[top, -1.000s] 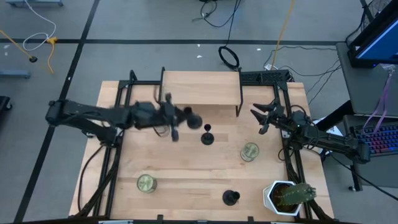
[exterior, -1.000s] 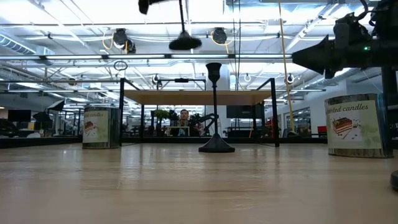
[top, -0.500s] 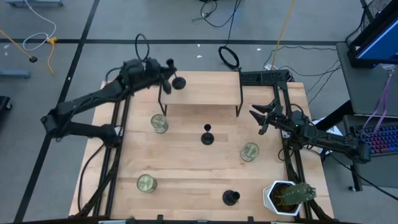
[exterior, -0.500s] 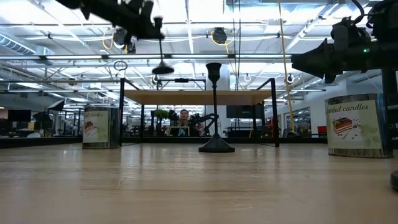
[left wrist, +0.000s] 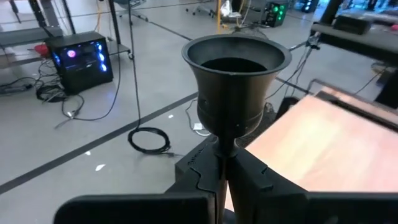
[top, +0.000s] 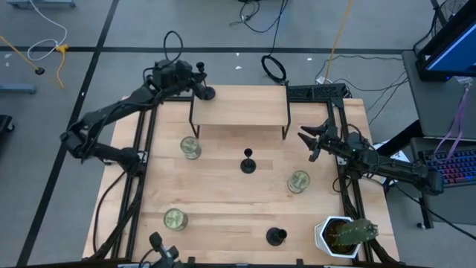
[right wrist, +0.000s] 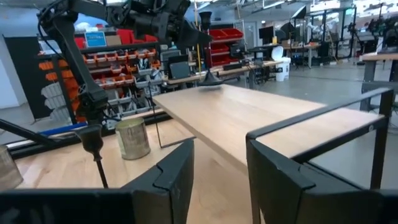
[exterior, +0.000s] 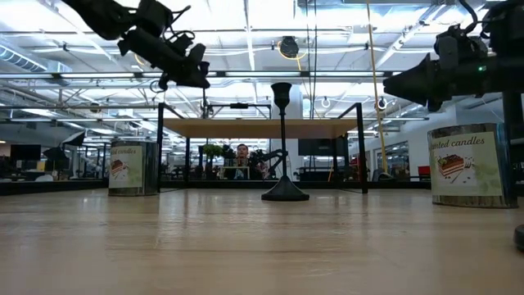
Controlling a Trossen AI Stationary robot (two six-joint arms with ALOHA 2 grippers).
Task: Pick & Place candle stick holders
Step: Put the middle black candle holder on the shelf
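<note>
The left gripper (top: pixel 195 80) is clamped on the stem of a candle stick holder (left wrist: pixel 235 81), its base over the far-left corner of the raised shelf (top: pixel 242 104). Judged step: placement. The next move calls for lowering until the base seats flat, then releasing. Two more holders stand on the desk (top: pixel 223 201): one mid-desk (top: pixel 248 162), one near (top: pixel 277 237). The right gripper (top: pixel 312 143) waits at the right, fingers apart.

surface (top: pixel 223 201): pale wood, smooth, faint grain | shelf (top: pixel 239 104): same light wood top on thin black metal legs | candle stick holder (left wrist: pixel 235 87) in my left claw (left wrist: pixel 225 177): matt black, smooth cup | my claw fingers (left wrist: pixel 264 186): dark matt plastic | candle tins (top: pixel 299 181): shiny metal with paper labels
</note>
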